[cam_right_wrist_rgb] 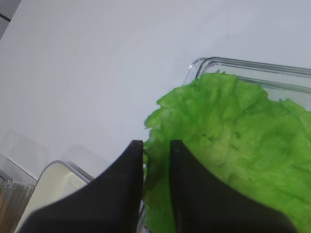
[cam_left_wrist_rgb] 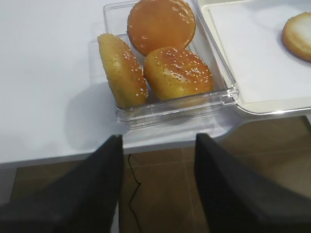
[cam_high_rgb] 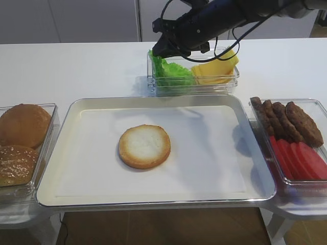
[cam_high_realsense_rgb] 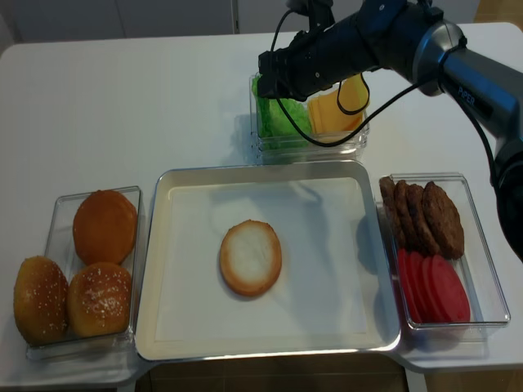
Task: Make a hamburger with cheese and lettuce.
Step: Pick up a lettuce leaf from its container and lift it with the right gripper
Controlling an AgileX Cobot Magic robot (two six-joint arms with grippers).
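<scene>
The black right gripper (cam_right_wrist_rgb: 156,145) is reaching into the clear plastic container (cam_high_rgb: 227,84) at the upper centre of the exterior view, its two dark fingers standing close together with a narrow gap, pinching the left edge of the bright green ruffled lettuce leaf (cam_right_wrist_rgb: 233,155). The lettuce is sitting in the left half of that container, touching the pale yellow square cheese slices (cam_high_rgb: 214,69) leaning in the right half. The round flat bun half with the cream cut face (cam_high_rgb: 144,146) is lying bare at the centre of the metal tray (cam_high_rgb: 61,127). The left gripper (cam_left_wrist_rgb: 158,145) is hanging partly open, holding nothing, at the lower left beside the clear box of seeded bun tops (cam_left_wrist_rgb: 167,63).
</scene>
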